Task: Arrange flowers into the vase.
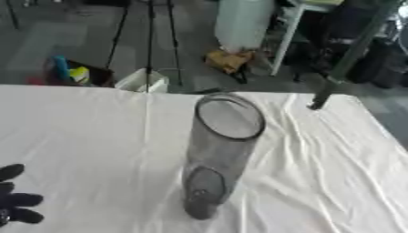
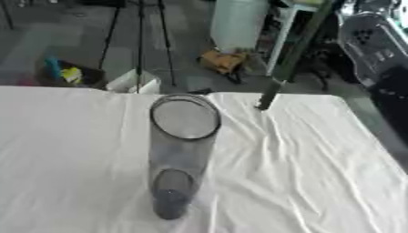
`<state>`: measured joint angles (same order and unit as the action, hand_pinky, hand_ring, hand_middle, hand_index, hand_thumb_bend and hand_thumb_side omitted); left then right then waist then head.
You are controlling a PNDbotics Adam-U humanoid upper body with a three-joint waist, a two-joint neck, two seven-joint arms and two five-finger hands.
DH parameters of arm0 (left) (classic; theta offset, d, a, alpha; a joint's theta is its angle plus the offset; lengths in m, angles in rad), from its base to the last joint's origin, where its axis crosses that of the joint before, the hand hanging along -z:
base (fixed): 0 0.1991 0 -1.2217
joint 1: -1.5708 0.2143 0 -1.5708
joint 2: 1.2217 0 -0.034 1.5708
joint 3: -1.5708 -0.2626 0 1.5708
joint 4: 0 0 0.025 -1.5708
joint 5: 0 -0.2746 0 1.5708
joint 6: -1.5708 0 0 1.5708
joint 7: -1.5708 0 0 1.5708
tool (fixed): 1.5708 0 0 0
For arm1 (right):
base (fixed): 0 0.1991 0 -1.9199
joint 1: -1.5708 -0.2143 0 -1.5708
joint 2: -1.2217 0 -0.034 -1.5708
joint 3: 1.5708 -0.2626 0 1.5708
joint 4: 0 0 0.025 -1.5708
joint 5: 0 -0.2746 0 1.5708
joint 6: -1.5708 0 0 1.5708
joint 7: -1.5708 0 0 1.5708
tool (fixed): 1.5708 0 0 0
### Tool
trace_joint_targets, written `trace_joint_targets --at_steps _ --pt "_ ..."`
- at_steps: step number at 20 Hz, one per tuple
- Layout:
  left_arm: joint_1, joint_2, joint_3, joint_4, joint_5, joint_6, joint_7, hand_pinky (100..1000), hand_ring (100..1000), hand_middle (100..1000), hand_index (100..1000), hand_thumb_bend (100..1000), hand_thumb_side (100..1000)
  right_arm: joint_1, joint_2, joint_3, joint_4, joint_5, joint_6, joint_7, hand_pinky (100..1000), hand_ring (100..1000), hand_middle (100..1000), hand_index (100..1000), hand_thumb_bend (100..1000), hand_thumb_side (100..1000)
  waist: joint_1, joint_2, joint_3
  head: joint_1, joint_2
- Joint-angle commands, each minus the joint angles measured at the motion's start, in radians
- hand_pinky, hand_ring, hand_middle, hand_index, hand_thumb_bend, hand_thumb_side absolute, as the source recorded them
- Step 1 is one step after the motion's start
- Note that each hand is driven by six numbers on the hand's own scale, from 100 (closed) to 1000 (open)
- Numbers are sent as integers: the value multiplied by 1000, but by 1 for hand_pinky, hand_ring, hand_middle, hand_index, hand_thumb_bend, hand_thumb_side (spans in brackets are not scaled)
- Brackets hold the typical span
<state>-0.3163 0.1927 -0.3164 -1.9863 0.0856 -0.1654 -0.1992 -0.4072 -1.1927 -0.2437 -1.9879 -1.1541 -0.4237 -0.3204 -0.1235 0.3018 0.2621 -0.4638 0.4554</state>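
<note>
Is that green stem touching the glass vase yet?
Apart. In the left eye view the green stem ends right of the vase, with white tablecloth showing between its dark tip and the vase rim.

Upright clear vase (image 1: 219,150), green stem (image 2: 291,54) aloft

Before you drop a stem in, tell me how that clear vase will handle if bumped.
The vase stands tall and narrow on wrinkled cloth, so it probably tips easily. It looks empty, so likely light. Its smooth clear wall may be slippery.

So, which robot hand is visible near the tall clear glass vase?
The left hand, dark, at the lower left corner; the right hand shows in part at the upper right.
</note>
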Motion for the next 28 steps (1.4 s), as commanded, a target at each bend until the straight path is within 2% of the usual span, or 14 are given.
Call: trace_joint_targets --at_steps 1,4,10,11,12,21,28 --pt "-13 5 -8 -14 7 -1 -5 630 730 874 830 218 1000 32 -34 -39 -12 -35 -45 31 100 100 100 174 100 941 -13 -30 6 -19 -14" --pt "-15 5 -10 -14 8 1 -8 629 730 871 830 217 1000 61 -33 -51 -12 -61 -71 56 100 100 100 174 100 943 -17 -29 21 -35 -17" --pt "-22 4 -17 -14 16 -1 -17 629 730 867 830 217 1000 43 -28 -47 -12 -98 -77 61 100 100 100 176 100 943 -21 -29 46 -64 -27" --pt "-22 4 -18 -14 16 0 -18 629 731 867 830 217 1000 41 -28 -47 -12 -100 -79 62 100 100 100 176 100 906 -21 -28 48 -66 -28" --pt "-22 4 -19 -14 15 0 -20 629 731 868 830 217 1000 41 -28 -47 -12 -99 -82 63 100 100 100 176 100 942 -22 -27 50 -67 -29" --pt "-27 3 -22 -14 10 -4 -26 628 732 869 830 214 1000 34 -21 -44 -12 -105 -142 59 100 100 100 181 100 940 -26 -11 63 -81 -46" --pt "-33 1 -27 -14 5 -5 -32 628 733 870 830 213 1000 23 -16 -46 -12 -126 -153 44 100 100 100 183 100 944 -29 -1 73 -89 -49"
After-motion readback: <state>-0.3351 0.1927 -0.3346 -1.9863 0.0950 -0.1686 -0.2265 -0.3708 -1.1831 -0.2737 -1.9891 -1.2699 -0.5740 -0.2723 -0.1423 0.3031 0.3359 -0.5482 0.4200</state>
